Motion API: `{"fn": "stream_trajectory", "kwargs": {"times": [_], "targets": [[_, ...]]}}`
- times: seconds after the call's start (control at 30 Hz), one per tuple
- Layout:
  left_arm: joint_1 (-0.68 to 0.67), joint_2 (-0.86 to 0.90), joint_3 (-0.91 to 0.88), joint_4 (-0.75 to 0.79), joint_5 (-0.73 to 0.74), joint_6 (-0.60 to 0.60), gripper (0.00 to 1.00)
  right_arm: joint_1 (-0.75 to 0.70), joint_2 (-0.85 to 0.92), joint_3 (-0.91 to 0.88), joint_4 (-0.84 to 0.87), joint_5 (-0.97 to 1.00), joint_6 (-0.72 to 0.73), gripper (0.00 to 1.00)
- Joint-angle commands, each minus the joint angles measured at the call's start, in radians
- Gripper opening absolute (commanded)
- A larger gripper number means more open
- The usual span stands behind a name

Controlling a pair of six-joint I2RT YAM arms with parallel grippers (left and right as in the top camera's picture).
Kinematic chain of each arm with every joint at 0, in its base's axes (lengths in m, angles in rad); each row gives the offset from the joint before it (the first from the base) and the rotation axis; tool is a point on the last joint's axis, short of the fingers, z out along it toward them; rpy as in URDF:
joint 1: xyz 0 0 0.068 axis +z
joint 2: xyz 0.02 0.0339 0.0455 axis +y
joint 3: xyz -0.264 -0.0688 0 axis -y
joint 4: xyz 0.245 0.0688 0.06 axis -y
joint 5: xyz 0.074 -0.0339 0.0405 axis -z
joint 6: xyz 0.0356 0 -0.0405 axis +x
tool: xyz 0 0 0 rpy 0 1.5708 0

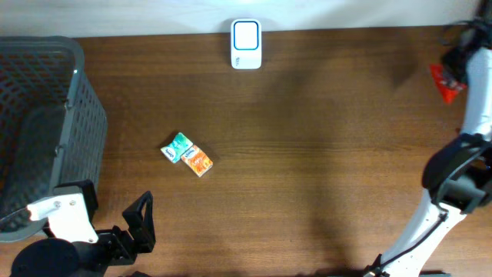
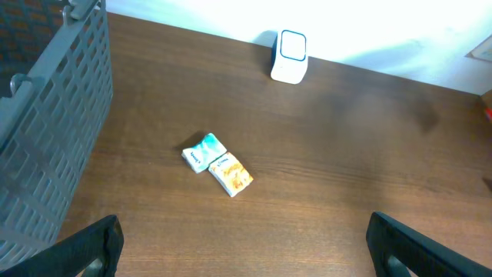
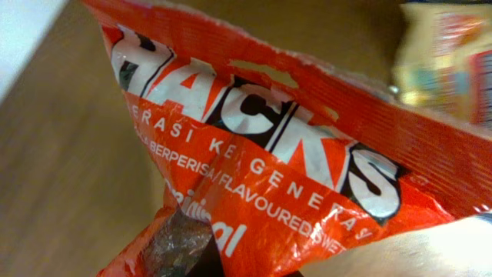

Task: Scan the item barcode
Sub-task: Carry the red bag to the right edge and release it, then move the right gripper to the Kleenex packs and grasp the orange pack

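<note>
the wooden table point(image 1: 323, 154) takes up nearly everything, with a grey mesh basket point(image 1: 38, 115) filling its left end. the right arm point(image 1: 450, 177) rises from the near right corner and reaches to the far right corner. there the right gripper point(image 1: 453, 71) is clenched on a red packet point(image 1: 444, 83), held up off the wood. from the wrist the red packet point(image 3: 254, 154) fills the picture, its big white lettering running on a slant from upper left to lower right. i see no barcode on the face that shows. something yellow and blurred point(image 3: 450, 54) sits behind it, and i can't tell what.

the left gripper point(image 1: 138, 225) hangs at the near left edge with its jaws spread wide and nothing in them.

the white scanner point(image 1: 246, 44) stands at the middle of the far edge. it lies well apart from the red packet, off toward the robot's left along that same edge. the right arm is plainly the nearer one, and it already has the item. i'd say the coming move is letting go of the packet at the table's right end.

smallest of all, a teal packet point(image 1: 177, 147) and an orange packet point(image 1: 199, 161) lie touching, left of centre.
</note>
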Motion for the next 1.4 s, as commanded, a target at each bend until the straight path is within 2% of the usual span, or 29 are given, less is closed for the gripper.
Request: {"fn": "stream_trajectory", "kwargs": {"times": [0.0, 0.1, 0.13, 0.2, 0.27, 0.33, 0.4, 0.57, 0.63, 0.77, 0.83, 0.9, 1.0, 1.07, 1.17, 1.37], "targets": [[0.004, 0.000, -0.003, 0.002, 0.007, -0.008, 0.99, -0.068, 0.034, -0.034, 0.020, 0.020, -0.025, 0.04], [0.004, 0.000, -0.003, 0.002, 0.007, -0.008, 0.99, -0.106, 0.049, -0.057, 0.041, 0.018, -0.028, 0.09], [0.004, 0.000, -0.003, 0.002, 0.007, -0.008, 0.99, -0.117, 0.050, -0.072, 0.059, 0.019, -0.028, 0.14], [0.004, 0.000, -0.003, 0.002, 0.007, -0.009, 0.99, -0.131, 0.050, -0.090, 0.080, 0.024, -0.032, 0.35], [0.004, 0.000, -0.003, 0.002, 0.007, -0.009, 0.99, -0.144, 0.050, -0.098, 0.082, 0.029, -0.031, 0.72], [0.004, 0.000, -0.003, 0.002, 0.007, -0.009, 0.99, -0.151, 0.049, -0.098, 0.071, 0.029, -0.032, 0.82], [0.004, 0.000, -0.003, 0.002, 0.007, -0.008, 0.99, -0.148, 0.035, -0.097, 0.059, 0.023, -0.050, 0.87], [0.004, 0.000, -0.003, 0.002, 0.007, -0.008, 0.99, -0.118, -0.048, -0.097, 0.053, -0.203, -0.169, 0.88], [0.004, 0.000, -0.003, 0.002, 0.007, -0.008, 0.99, -0.093, -0.090, -0.097, 0.048, -0.424, -0.180, 0.91], [0.004, 0.000, -0.003, 0.002, 0.007, -0.008, 0.99, -0.014, -0.117, -0.097, 0.028, -1.023, -0.438, 0.91], [0.004, 0.000, -0.003, 0.002, 0.007, -0.009, 0.99, 0.071, -0.115, -0.098, -0.034, -1.176, -0.594, 0.91], [0.004, 0.000, -0.003, 0.002, 0.007, -0.008, 0.99, 0.185, -0.115, -0.098, -0.122, -1.172, -0.781, 0.91], [0.004, 0.000, -0.003, 0.002, 0.007, -0.008, 0.99, 0.345, -0.105, -0.098, -0.215, -1.075, -0.890, 0.91], [0.004, 0.000, -0.003, 0.002, 0.007, -0.008, 0.99, 0.460, -0.092, -0.099, -0.252, -0.972, -0.893, 0.91], [0.004, 0.000, -0.003, 0.002, 0.007, -0.008, 0.99, 0.628, -0.061, -0.100, -0.267, -0.851, -0.893, 0.77], [0.004, 0.000, -0.003, 0.002, 0.007, -0.008, 0.99, 0.929, 0.029, -0.100, -0.258, -0.718, -0.893, 0.78]]}}
